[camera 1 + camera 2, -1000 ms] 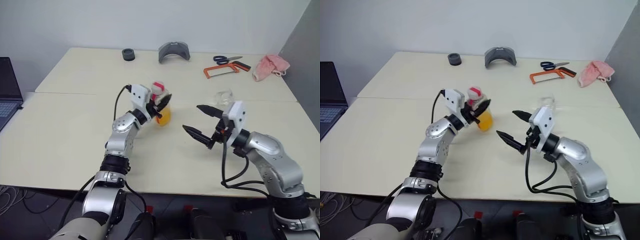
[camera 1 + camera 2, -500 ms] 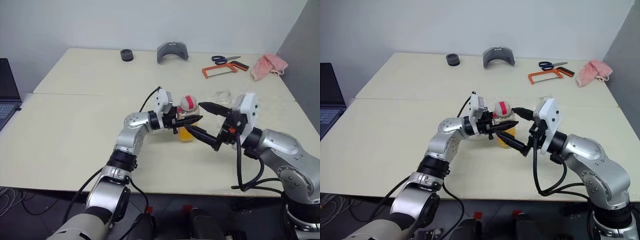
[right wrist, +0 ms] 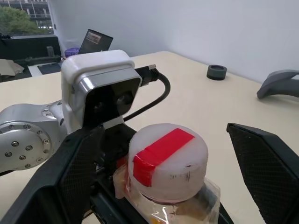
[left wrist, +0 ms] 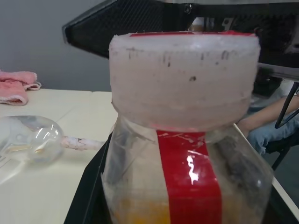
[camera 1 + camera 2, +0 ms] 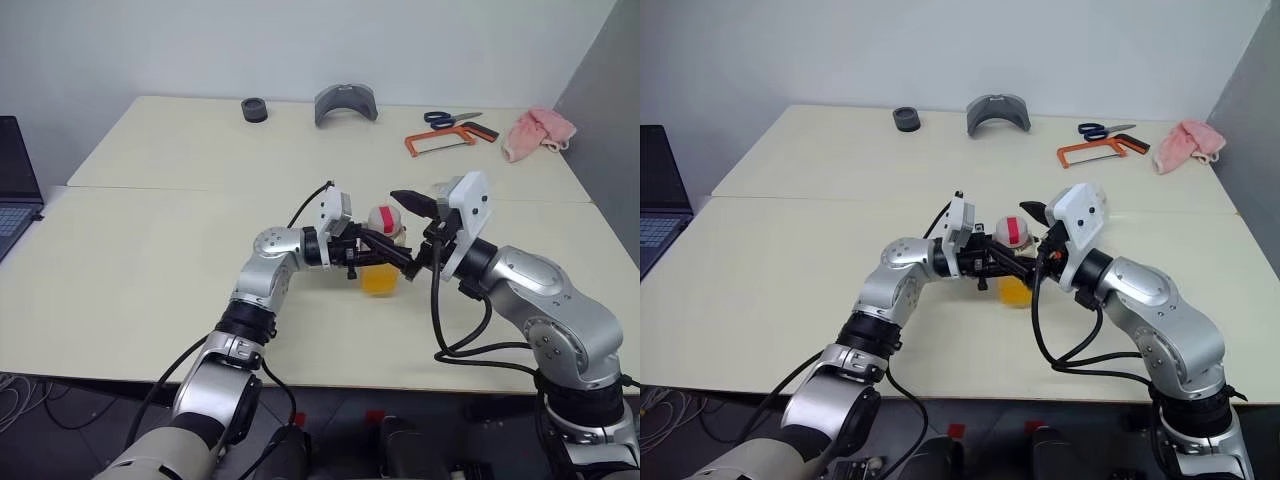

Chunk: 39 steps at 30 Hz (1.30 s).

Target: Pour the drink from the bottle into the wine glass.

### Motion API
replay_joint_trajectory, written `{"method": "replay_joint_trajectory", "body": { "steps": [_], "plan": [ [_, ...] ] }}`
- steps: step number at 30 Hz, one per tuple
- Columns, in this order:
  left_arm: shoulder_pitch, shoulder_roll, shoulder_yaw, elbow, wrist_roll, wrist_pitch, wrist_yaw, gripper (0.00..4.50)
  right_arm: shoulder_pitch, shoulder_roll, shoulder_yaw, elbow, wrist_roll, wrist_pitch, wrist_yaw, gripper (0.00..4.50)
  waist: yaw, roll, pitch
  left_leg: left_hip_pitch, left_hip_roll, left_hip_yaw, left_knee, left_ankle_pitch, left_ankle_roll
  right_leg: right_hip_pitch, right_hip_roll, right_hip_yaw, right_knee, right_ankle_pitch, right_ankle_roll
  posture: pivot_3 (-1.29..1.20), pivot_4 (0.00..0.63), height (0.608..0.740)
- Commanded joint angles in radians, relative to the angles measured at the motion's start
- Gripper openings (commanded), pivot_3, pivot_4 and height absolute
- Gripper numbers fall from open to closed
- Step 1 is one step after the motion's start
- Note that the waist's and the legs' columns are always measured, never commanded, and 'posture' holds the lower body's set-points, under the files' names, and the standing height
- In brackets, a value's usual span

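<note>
Step in hand: the cap is being taken off; the bottle is still sealed, so pouring is not yet possible.
Next move: judging by the layout, the right fingers need to be closing squarely on the cap and twisting while the left grip is resisting the turn.
Left gripper: reaching level toward the right, it is clamping the bottle's body just under the cap and holding it upright above the table.
Right gripper: coming in from the right, it is standing wide around the cap, one finger on each side, not yet touching it as far as the right wrist view is showing.
Drink: orange liquid is sitting in the bottle's lower part, near the table's middle.
Wine glass: it is lying on its side beyond the bottle, toward the right, apart from both grippers; it looks to need standing up before any pour.
</note>
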Motion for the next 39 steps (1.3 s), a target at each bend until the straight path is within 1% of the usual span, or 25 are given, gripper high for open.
{"method": "replay_joint_trajectory", "body": {
  "steps": [1, 4, 5, 6, 8, 11, 13, 16, 19, 20, 22, 23, 26, 28, 30, 33, 37, 39],
  "plan": [
    [-0.024, 0.006, -0.001, -0.035, -0.01, 0.003, -0.016, 1.77, -0.022, 0.005, -0.005, -0.009, -0.007, -0.028, 0.008, 3.18, 0.0, 0.0, 0.0, 0.0, 0.0, 0.0, 0.0, 0.0, 0.0, 0.0, 0.0, 0.0, 0.0, 0.0, 0.0, 0.0, 0.15, 0.74],
    [-0.025, 0.008, -0.003, -0.037, -0.01, 0.009, -0.021, 1.77, -0.025, 0.001, -0.002, -0.003, -0.006, -0.038, 0.037, 2.13, 0.0, 0.0, 0.0, 0.0, 0.0, 0.0, 0.0, 0.0, 0.0, 0.0, 0.0, 0.0, 0.0, 0.0, 0.0, 0.0, 0.15, 0.74],
    [-0.025, 0.009, -0.003, -0.037, -0.009, 0.01, -0.022, 1.77, -0.026, -0.003, 0.001, -0.001, -0.003, -0.042, 0.052, 1.9, 0.0, 0.0, 0.0, 0.0, 0.0, 0.0, 0.0, 0.0, 0.0, 0.0, 0.0, 0.0, 0.0, 0.0, 0.0, 0.0, 0.15, 0.74],
    [-0.025, 0.01, -0.005, -0.037, -0.009, 0.012, -0.026, 1.77, -0.029, -0.019, 0.011, 0.004, 0.0, -0.056, 0.092, 1.9, 0.0, 0.0, 0.0, 0.0, 0.0, 0.0, 0.0, 0.0, 0.0, 0.0, 0.0, 0.0, 0.0, 0.0, 0.0, 0.0, 0.15, 0.74],
    [-0.03, 0.014, -0.009, -0.034, -0.008, 0.018, -0.038, 1.77, -0.05, -0.07, 0.042, 0.03, 0.003, -0.113, 0.232, 1.9, 0.0, 0.0, 0.0, 0.0, 0.0, 0.0, 0.0, 0.0, 0.0, 0.0, 0.0, 0.0, 0.0, 0.0, 0.0, 0.0, 0.15, 0.74],
    [-0.043, 0.019, -0.016, -0.025, -0.006, 0.021, -0.064, 1.76, -0.128, -0.179, 0.088, 0.131, -0.015, -0.212, 0.483, 1.9, -0.001, 0.0, 0.0, 0.0, -0.001, 0.001, 0.0, 0.0, 0.0, 0.0, 0.0, 0.0, 0.0, 0.0, 0.0, 0.0, 0.15, 0.74],
    [-0.049, 0.02, -0.02, -0.022, -0.006, 0.023, -0.077, 1.76, -0.187, -0.219, 0.099, 0.21, -0.006, -0.241, 0.599, 1.9, -0.001, 0.0, 0.0, 0.0, -0.001, 0.001, 0.0, 0.0, 0.0, 0.0, 0.001, 0.0, -0.001, 0.0, 0.0, 0.0, 0.15, 0.74],
    [-0.051, 0.021, -0.024, -0.022, -0.006, 0.024, -0.084, 1.76, -0.243, -0.228, 0.094, 0.288, 0.004, -0.241, 0.664, 1.9, -0.003, 0.0, 0.001, 0.001, -0.001, 0.001, 0.0, 0.0, 0.0, 0.0, 0.002, 0.0, -0.001, 0.0, 0.0, 0.0, 0.15, 0.74],
    [-0.048, 0.019, -0.025, -0.028, -0.003, 0.024, -0.082, 1.76, -0.226, -0.24, 0.076, 0.285, 0.022, -0.198, 0.673, 1.9, -0.001, 0.0, 0.001, 0.0, 0.0, 0.0, 0.0, 0.0, 0.0, 0.0, 0.001, -0.001, -0.001, 0.0, 0.0, 0.0, 0.15, 0.74],
    [-0.046, 0.018, -0.025, -0.031, -0.003, 0.025, -0.081, 1.76, -0.214, -0.243, 0.069, 0.278, 0.018, -0.196, 0.665, 1.9, 0.0, 0.0, 0.001, 0.0, 0.001, 0.0, 0.0, 0.0, 0.0, 0.0, 0.0, -0.001, -0.001, 0.0, 0.0, 0.0, 0.15, 0.74],
    [-0.041, 0.017, -0.026, -0.037, -0.002, 0.027, -0.077, 1.76, -0.175, -0.205, 0.015, 0.265, 0.003, -0.215, 0.563, 2.62, 0.001, 0.0, 0.0, 0.0, 0.001, 0.0, 0.0, 0.0, 0.0, 0.0, -0.001, -0.001, -0.001, 0.0, 0.0, 0.0, 0.15, 0.74],
    [-0.039, 0.016, -0.027, -0.04, -0.002, 0.028, -0.076, 1.76, -0.151, -0.191, -0.013, 0.244, 0.006, -0.216, 0.525, 2.88, 0.001, 0.0, 0.0, -0.001, 0.001, -0.001, 0.0, 0.0, 0.0, 0.0, -0.001, -0.001, -0.001, 0.0, 0.0, 0.0, 0.15, 0.74],
    [-0.036, 0.02, -0.025, -0.039, 0.001, 0.026, -0.069, 1.72, -0.058, -0.114, -0.094, 0.085, 0.024, -0.185, 0.34, 3.86, 0.002, 0.0, 0.001, -0.001, 0.001, -0.002, 0.001, 0.0, 0.0, 0.0, -0.001, -0.001, 0.0, 0.0, 0.0, 0.0, 0.15, 0.74],
    [-0.038, 0.021, -0.024, -0.033, 0.003, 0.025, -0.064, 1.72, -0.002, -0.078, -0.086, -0.018, 0.009, -0.15, 0.245, 3.9, 0.001, 0.0, 0.0, -0.001, 0.002, -0.004, 0.0, 0.0, 0.0, -0.001, -0.001, 0.0, 0.0, 0.0, 0.0, 0.0, 0.15, 0.74],
    [-0.042, 0.02, -0.022, -0.022, 0.005, 0.021, -0.062, 1.72, 0.051, -0.033, -0.038, -0.101, -0.048, -0.137, 0.142, 3.9, 0.0, 0.0, 0.0, -0.001, 0.001, -0.005, 0.0, 0.0, 0.0, -0.001, -0.001, 0.0, 0.0, 0.0, 0.0, 0.0, 0.15, 0.74],
    [-0.049, 0.018, -0.023, -0.008, 0.009, 0.013, -0.061, 1.72, 0.084, 0.039, 0.03, -0.166, -0.147, -0.098, -0.025, 3.9, -0.002, 0.001, 0.0, -0.001, 0.001, -0.006, 0.0, 0.0, 0.0, -0.001, 0.0, 0.0, 0.0, 0.0, 0.0, 0.0, 0.15, 0.74],
    [-0.057, 0.013, -0.027, 0.006, 0.013, 0.005, -0.065, 1.72, 0.09, 0.08, 0.076, -0.147, -0.231, -0.107, -0.103, 3.9, 0.0, 0.001, 0.0, -0.001, 0.0, -0.006, 0.001, 0.0, 0.0, -0.001, 0.0, 0.0, 0.0, 0.0, 0.0, 0.0, 0.15, 0.74],
    [-0.059, 0.013, -0.029, 0.009, 0.016, 0.002, -0.068, 1.72, 0.088, 0.101, 0.069, -0.133, -0.242, -0.107, -0.128, 3.9, 0.0, 0.001, 0.0, -0.001, 0.0, -0.006, 0.0, 0.0, 0.0, -0.001, 0.0, 0.0, 0.0, 0.0, 0.0, 0.0, 0.15, 0.74]
  ]
}}
